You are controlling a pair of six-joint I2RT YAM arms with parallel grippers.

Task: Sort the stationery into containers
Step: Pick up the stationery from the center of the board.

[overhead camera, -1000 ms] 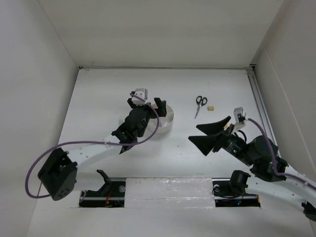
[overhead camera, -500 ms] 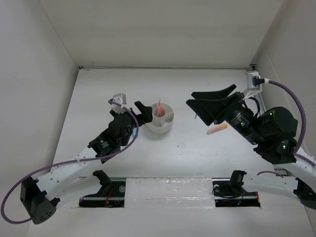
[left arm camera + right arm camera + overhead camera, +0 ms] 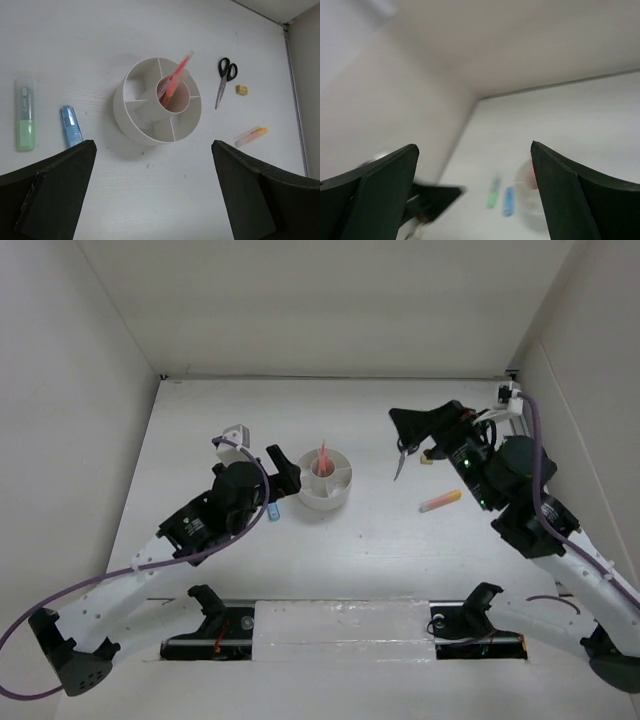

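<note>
Hovering above the matte white table (image 3: 200,420) with the left gripper (image 3: 153,143), spreading its dull black wedge-shaped fingers wide and clasping nothing. Looking down at a slant between them at the round white plastic organizer (image 3: 125,124), smooth-walled and split by thin radial ribs into open compartments around a centre cup. Standing in that centre cup, leaning out over the rim toward the far right: thin pink pens (image 3: 175,82), slim and glossy.

Lying flat to the left of the organizer, side by side but not touching: a short green marker (image 3: 25,120) with a frosted translucent body, and a stubbier blue marker (image 3: 71,125), sitting nearer the organizer wall yet apart from it.

Lying to the right of the organizer: black-handled scissors (image 3: 223,80), closed, with narrow metal blades pointing toward the near edge; a tiny tan eraser (image 3: 242,89), blocky, resting just beside the handles; and an orange-yellow marker (image 3: 251,136), angled, sitting nearer the arms and well apart from the organizer.

Reaching in from the right with the right gripper (image 3: 474,146), overlapping the scissors' handles in the overhead view, parting its black fingers widely as well and carrying nothing. Showing only blur in the right wrist view: soft green and blue streaks beside a pale round shape.
</note>
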